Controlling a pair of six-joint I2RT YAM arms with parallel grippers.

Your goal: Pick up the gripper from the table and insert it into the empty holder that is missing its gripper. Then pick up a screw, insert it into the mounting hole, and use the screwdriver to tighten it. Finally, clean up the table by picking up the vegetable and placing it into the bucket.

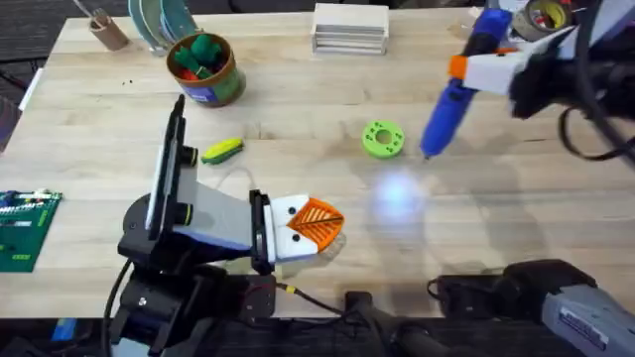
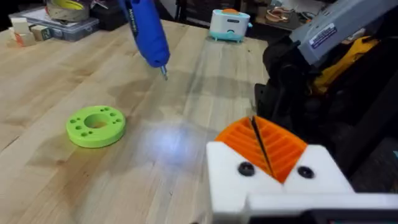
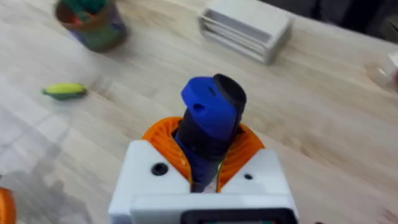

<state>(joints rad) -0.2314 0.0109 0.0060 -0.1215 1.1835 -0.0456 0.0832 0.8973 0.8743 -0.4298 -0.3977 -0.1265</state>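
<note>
I have the screwdriver (image 1: 451, 94) clamped in my right claw (image 3: 205, 165), orange pads tight on its blue barrel, and it hangs tilted with the tip low over the tabletop (image 1: 496, 198), near the green ring-shaped disc (image 1: 383, 139). My left claw (image 1: 316, 226) lies low at the near side, pads pressed together on nothing.

The barrel is held high up, so I judge it could pivot or slip in my grip if the tip catches, and a swing could knock the disc.

The vegetable (image 1: 222, 150) lies on the tabletop, well apart from the bucket (image 1: 205, 67), which already holds red and green toys.

The bucket's blue label and the sticker on my arm are too small to read.
</note>
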